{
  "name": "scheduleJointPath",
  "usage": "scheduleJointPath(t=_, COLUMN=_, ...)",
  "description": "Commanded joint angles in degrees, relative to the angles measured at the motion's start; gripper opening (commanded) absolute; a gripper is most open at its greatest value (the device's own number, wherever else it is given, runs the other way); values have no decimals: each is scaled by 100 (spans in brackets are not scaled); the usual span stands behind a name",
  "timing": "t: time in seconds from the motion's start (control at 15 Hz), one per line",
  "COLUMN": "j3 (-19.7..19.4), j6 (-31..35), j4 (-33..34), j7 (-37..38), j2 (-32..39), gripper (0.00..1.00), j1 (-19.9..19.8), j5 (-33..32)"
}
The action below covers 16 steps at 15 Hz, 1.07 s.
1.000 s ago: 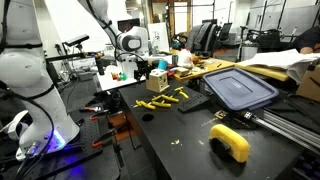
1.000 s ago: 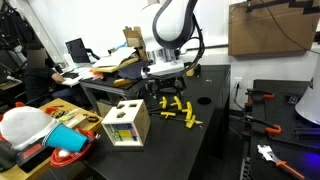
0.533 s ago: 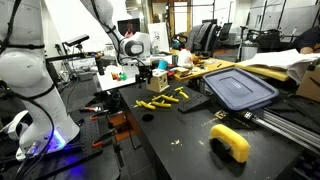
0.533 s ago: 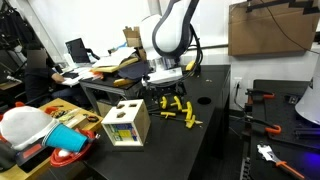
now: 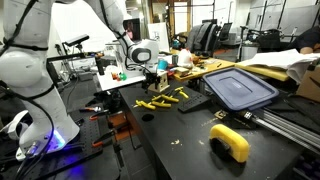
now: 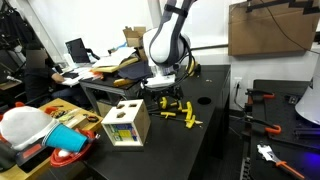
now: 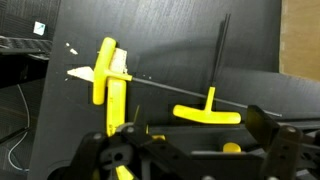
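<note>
End effector: You held the end effector (image 6: 166, 99) with its jaws wide and empty, low over the yellow-handled tools (image 6: 178, 112), to one side of the wooden box (image 6: 125, 123) and clear of it.
Tools: They lay scattered on the dark surface (image 6: 215, 145) near the wooden box, none touching it. Both exterior views showed the cluster (image 5: 160, 100) right under your wrist.
Wrist view: One yellow T-handle (image 7: 207, 113) lay just ahead of the end effector (image 7: 200, 160), its thin dark shaft running away from the camera. A second handle (image 7: 105, 75) lay further off, on a scrap of white.
Step in hand: By the look of it, you were on the approach, lining up over one tool, with nothing touched yet.
Next move: It seemed to call for centring the T-handle between the jaws, turning the wrist so they cross the handle's narrow side, then coming straight down. The neighbouring tools by the wooden box lay close, so a crooked descent could nudge them.
Change from a second ago: Your arm had dropped and leaned further over the tools, away from the wooden box. The jaws stood just as wide, and the tools and box had not shifted.
</note>
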Motion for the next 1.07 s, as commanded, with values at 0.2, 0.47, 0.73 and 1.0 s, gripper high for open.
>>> scheduleJointPath(t=0.2, j3=30, j6=-74, j4=626, j7=9, j2=661, gripper=100, j1=-62, j5=529)
scheduleJointPath(t=0.47, j3=31, j6=-65, j4=800, j7=-38, j2=876, gripper=74, j1=-107, j5=658)
scheduleJointPath(t=0.73, j3=3, j6=-73, j4=887, j7=-54, j2=1002, gripper=42, j1=-164, j5=699)
scheduleJointPath(t=1.0, j3=13, j6=-67, j4=909, j7=-70, j2=999, gripper=13, j1=-201, j5=750)
